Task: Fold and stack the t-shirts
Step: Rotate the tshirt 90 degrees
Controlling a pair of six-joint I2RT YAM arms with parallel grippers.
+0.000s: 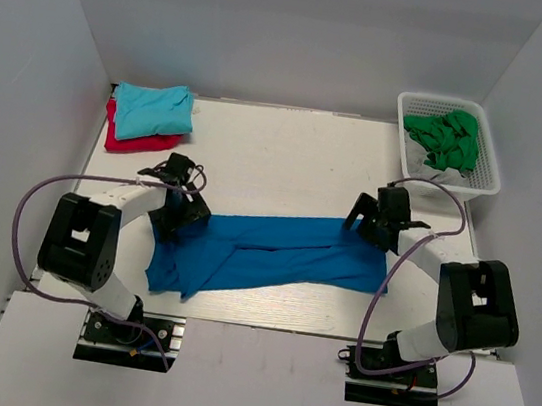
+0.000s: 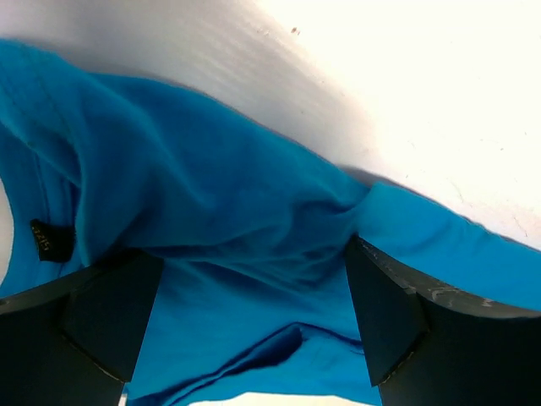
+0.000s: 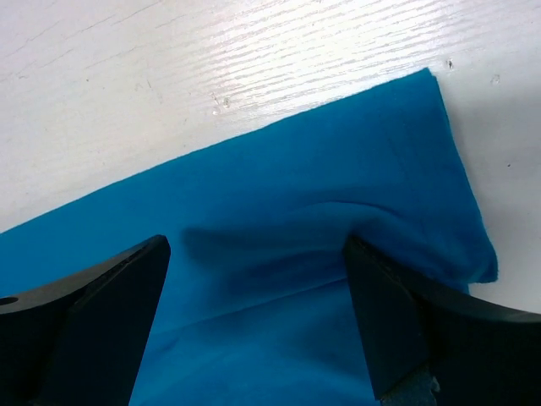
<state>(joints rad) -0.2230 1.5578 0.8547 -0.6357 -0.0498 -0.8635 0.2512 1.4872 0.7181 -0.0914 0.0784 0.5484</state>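
The royal-blue t-shirt (image 1: 284,255) lies on the white table (image 1: 288,155) as a long band. Its long axis runs left to right in front of the arm bases, with the right end slightly farther from them than the left. The left gripper (image 2: 249,254) stands over the far edge of the bunched left end, near a black label (image 2: 51,241). Its fingers are spread wide with cloth lying between them and nothing pinched. The right gripper (image 3: 254,249) stands over the far right corner, also spread, with a low ridge of cloth raised between its fingers. Each arm is nearer its own end, so a fold along the long axis would likely need both closing on that far edge together. Bare table lies beyond the shirt, and only a narrow strip on the near side. The folded turquoise t-shirt (image 1: 153,109) rests on the red t-shirt (image 1: 128,141) at the far left, well apart. A white basket (image 1: 492,174) holding a green garment (image 1: 447,137) sits at the far right, near the right arm.
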